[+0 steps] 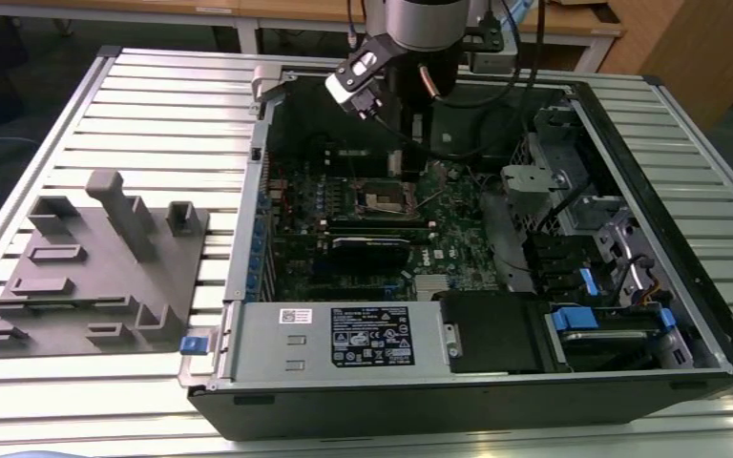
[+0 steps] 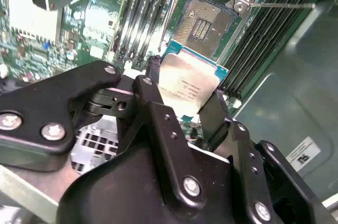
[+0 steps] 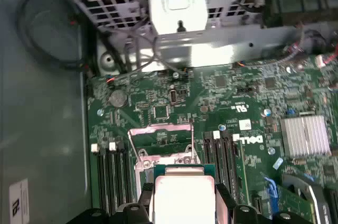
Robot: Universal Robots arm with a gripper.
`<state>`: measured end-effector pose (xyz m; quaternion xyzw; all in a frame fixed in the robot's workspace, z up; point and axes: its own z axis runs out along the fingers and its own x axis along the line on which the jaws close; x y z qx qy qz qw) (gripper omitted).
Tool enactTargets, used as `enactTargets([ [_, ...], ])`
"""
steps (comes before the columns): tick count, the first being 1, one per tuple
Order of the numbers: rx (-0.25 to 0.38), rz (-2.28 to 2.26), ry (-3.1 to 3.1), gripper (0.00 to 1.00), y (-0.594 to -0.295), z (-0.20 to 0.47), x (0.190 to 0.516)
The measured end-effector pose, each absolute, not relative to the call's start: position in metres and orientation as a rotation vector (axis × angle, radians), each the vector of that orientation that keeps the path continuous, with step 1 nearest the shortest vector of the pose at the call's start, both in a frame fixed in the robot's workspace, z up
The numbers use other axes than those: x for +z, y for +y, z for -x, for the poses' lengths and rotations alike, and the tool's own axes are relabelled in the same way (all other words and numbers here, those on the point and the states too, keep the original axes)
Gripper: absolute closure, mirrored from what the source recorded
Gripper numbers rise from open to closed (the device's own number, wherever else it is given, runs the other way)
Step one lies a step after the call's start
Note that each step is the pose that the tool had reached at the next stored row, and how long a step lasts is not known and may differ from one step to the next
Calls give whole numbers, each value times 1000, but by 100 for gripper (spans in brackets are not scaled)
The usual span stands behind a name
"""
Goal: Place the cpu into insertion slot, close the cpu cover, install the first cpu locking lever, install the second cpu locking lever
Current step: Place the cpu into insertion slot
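Black gripper (image 1: 412, 153) is seen at one o'clock from the insertion slot (image 1: 386, 196), exterior view. Second wrist view: the cpu (image 2: 182, 78) is clamped by its edges. First wrist view: it is held near the bare slot. Level, square alignment is judged essential.

The black fingers (image 3: 224, 204) hold the cpu (image 3: 183, 198) close to the green motherboard's (image 3: 237, 92) insertion slot (image 3: 163, 154).

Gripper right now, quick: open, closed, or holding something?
Gripper: shut on the cpu, close to the uncovered socket.
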<state>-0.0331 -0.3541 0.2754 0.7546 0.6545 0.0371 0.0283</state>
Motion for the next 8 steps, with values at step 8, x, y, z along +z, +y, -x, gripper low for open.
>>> enactTargets([
  [8, 108, -2465, 1843, 46, -354, 33, 273],
])
